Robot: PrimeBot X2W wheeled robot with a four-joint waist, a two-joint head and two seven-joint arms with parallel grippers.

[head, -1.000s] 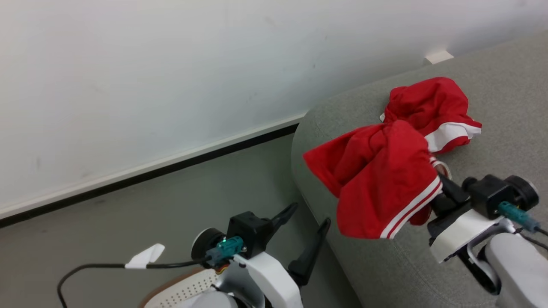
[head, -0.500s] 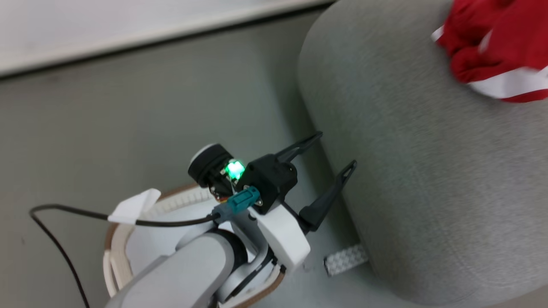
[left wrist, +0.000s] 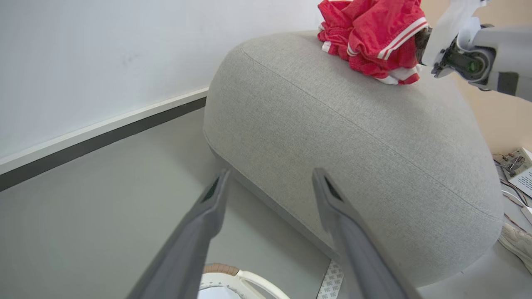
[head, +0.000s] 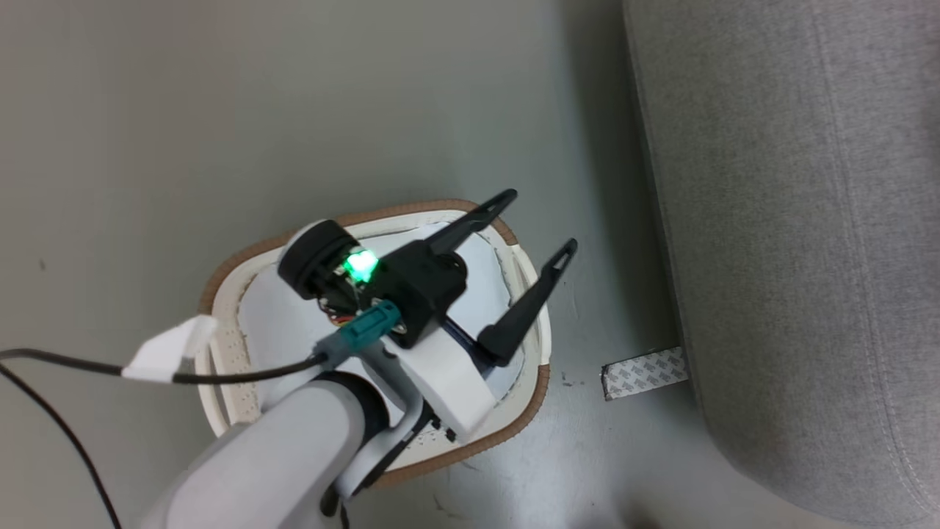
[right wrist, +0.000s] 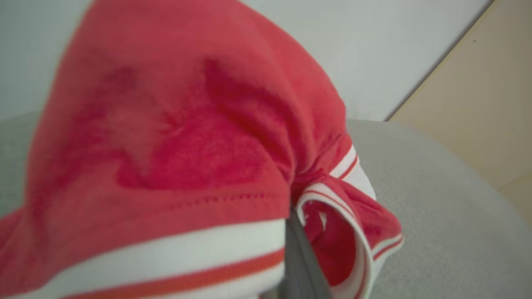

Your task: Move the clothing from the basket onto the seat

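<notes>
Clothing [left wrist: 374, 37] on seat [left wrist: 353, 137] drapes right end effector [left wrist: 420, 43], grip unclear; left end effector [head: 540, 220] gapes above basket [head: 396, 211].

Smooth grey floor [head: 147, 110]. Short silver-grey patterned tape strip [head: 645, 372] flat on floor. White painted wall [left wrist: 83, 62], black skirting strip [left wrist: 99, 141] along base. White perforated electronics box [left wrist: 519, 170] with loose wires; pale shoe [left wrist: 517, 245] nearby.

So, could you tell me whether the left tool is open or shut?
Open: the left tool has its fingers wide apart above the basket, nothing between them.
</notes>
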